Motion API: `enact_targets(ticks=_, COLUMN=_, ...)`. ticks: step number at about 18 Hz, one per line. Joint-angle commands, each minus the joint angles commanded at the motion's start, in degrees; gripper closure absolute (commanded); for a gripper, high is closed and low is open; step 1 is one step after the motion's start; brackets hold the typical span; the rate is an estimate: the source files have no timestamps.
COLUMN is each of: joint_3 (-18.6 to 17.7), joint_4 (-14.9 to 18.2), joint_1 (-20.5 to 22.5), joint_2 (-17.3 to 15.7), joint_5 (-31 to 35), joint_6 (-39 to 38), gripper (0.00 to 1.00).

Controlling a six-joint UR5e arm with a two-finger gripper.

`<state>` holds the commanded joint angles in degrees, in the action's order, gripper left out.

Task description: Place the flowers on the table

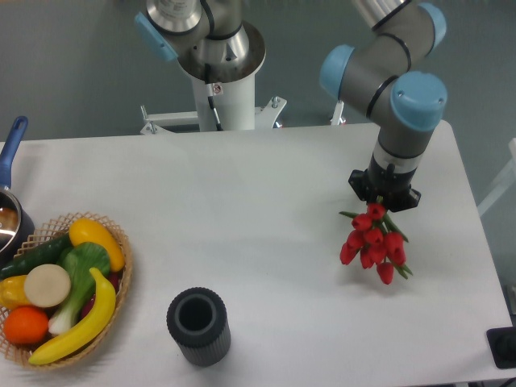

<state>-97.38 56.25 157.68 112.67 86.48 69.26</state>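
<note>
Red tulips dangle blooms-down at the right of the frame, gripper pinching their stems, probably so they'll lay flat on the table.

Centre: we see bare table between the flowers and the dark vase.
Left: the fruit basket and pot crowd that edge.
Back: the arm's base stands there.
</note>
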Motion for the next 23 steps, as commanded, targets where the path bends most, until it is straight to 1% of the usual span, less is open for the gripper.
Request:
enact_targets(ticks=1, joint_3=0.00, joint_4=-0.09, joint_1=-0.09, joint_2=0.35, joint_5=0.00, joint_6=-0.09, gripper=0.76)
enact_targets(ticks=2, joint_3=0.00, joint_4=-0.09, joint_1=-0.35, joint_2=0.62, joint_5=0.00, joint_6=-0.09, gripper=0.69)
enact_targets(ticks=3, joint_3=0.00, joint_4=-0.09, joint_1=-0.53, joint_2=0.62, joint_5=0.00, joint_6=-0.17, gripper=0.56)
enact_targets(ticks=5, joint_3=0.00, joint_4=-0.17, joint_1=-0.53, joint_2=0.62, joint_5=0.00, joint_6=-0.96, gripper=0.00)
enact_targets(ticks=11, joint_3=0.17, joint_4=-0.35, joint_1=-0.44, joint_2=0.27, joint_5=-0.09, joint_6=-1.14, gripper=0.00)
enact_targets(ticks=14, joint_3=0.18, joint_4=-2.63, joint_1=-0.26, joint_2=0.18, joint_5=-0.18, joint_6=-0.79, gripper=0.00)
enact_targets(ticks=16, joint_3=0.09, joint_4=-3.07, joint_1=0.00, joint_2=-0.08, joint_5=-0.52, joint_6=-0.62, gripper=0.00)
enact_targets(ticks=20, joint_3=0.09, joint_4=-3.25, joint_1=0.09, joint_2=-0.17, joint_5=-0.70, joint_6=-0.26, gripper=0.00)
enact_targets(ticks=23, joint_3=-0.44, joint_4=-3.25, joint_1=0.26, joint_2=-1.05, joint_5=-0.62, joint_6=-0.26, gripper=0.00)
